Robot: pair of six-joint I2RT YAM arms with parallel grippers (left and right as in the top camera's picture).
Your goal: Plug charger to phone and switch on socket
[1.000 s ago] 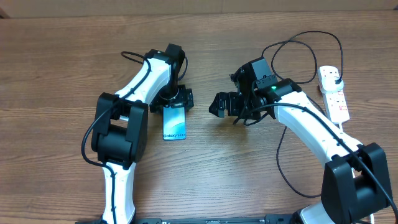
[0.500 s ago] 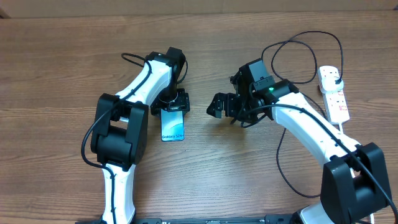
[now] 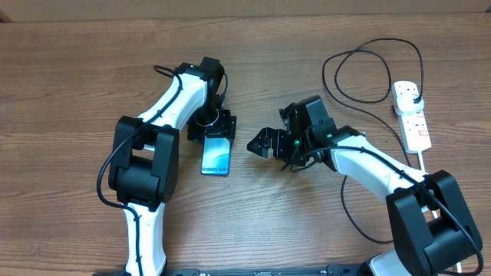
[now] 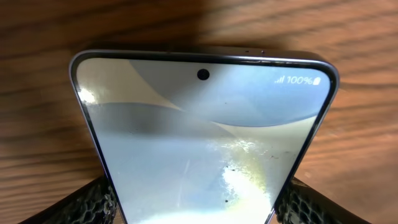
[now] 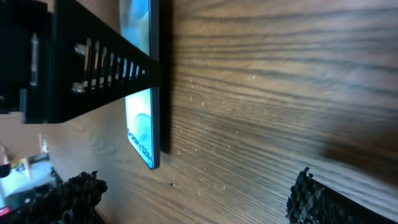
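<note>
Grasping the phone (image 4: 205,124) is the left hand (image 4: 203,204); the right hand (image 5: 196,196) gapes empty.

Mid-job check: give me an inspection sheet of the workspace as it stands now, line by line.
Surface: wooden table, no spills seen.
Job's things: phone lies flat, screen up and lit; socket at far right; charger appears plugged into its far end, connector tip not made out.
Clutter: nothing seen.
End effectors: left end effector over the phone's far end, pads against both long edges; right end effector open, empty, beside the phone, apart from it.
Cables: charger loops on the table behind the right arm; white lead runs from the socket toward the near right.
Surroundings: pale strip beyond the far edge; otherwise nothing seen.
</note>
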